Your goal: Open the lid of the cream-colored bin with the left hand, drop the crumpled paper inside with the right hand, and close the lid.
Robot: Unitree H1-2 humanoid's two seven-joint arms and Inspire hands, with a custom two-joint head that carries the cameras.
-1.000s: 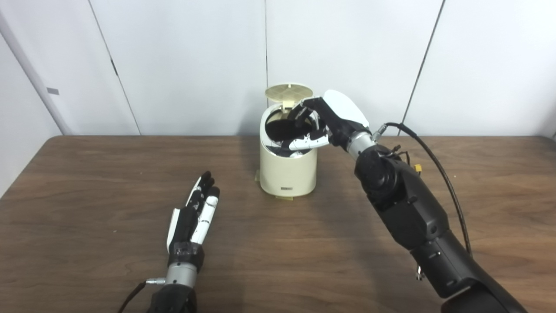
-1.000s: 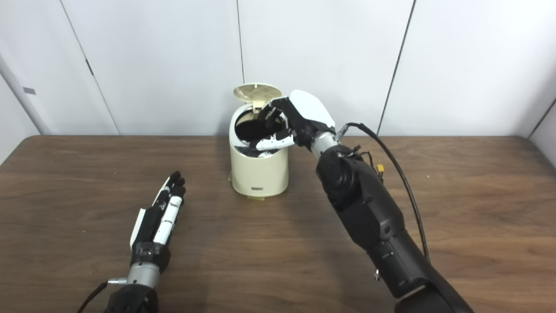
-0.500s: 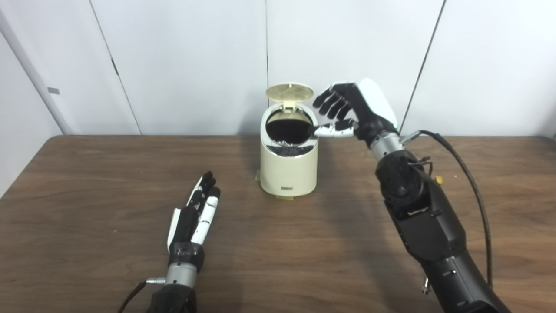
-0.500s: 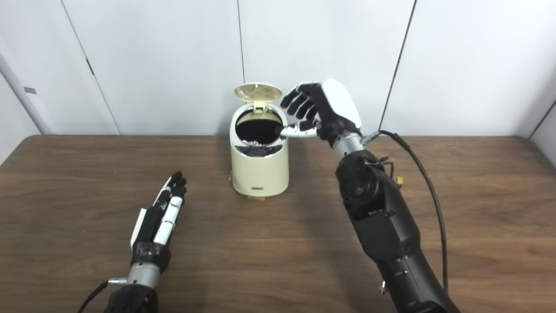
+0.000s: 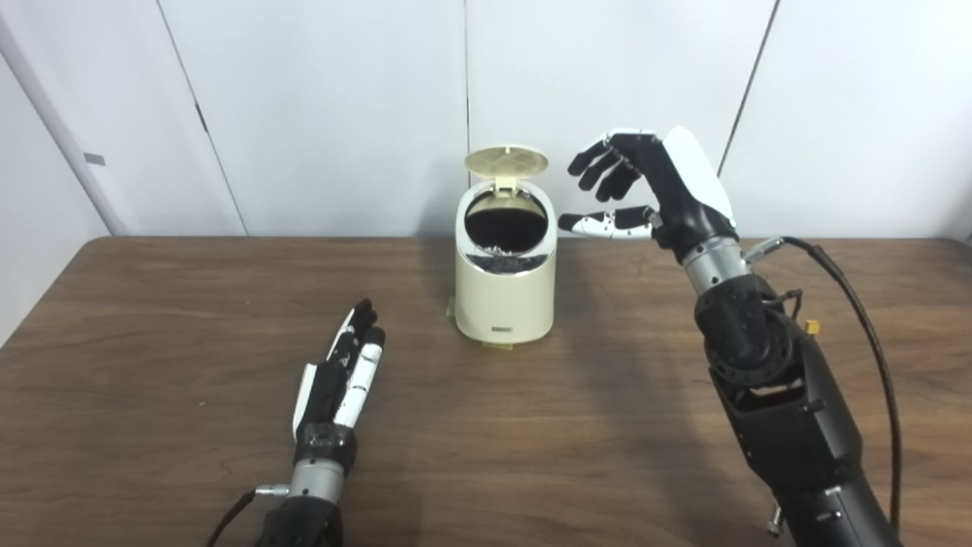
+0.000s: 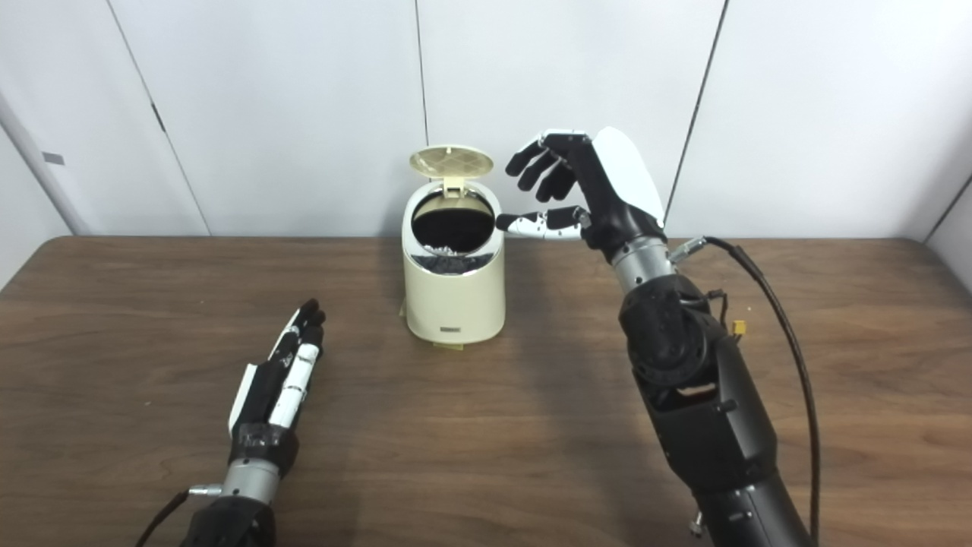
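The cream-colored bin (image 5: 505, 292) stands on the brown table near the back middle. Its round lid (image 5: 506, 159) is flipped up at the rear and the dark mouth (image 5: 505, 226) is uncovered. My right hand (image 5: 651, 190) is open and empty, raised to the right of the bin's top, clear of it. My left hand (image 5: 340, 380) is held open just above the table, front left of the bin and well apart from it. No crumpled paper shows in either hand or on the table; the bin's inside is too dark to tell.
The brown table (image 5: 152, 319) runs to a white panelled wall (image 5: 326, 114) just behind the bin. A black cable (image 5: 858, 304) loops off my right forearm over the table at right.
My right hand has pulled out of the bin's mouth, risen and moved right, fingers spreading open. The lid stays up. My left hand has not moved.
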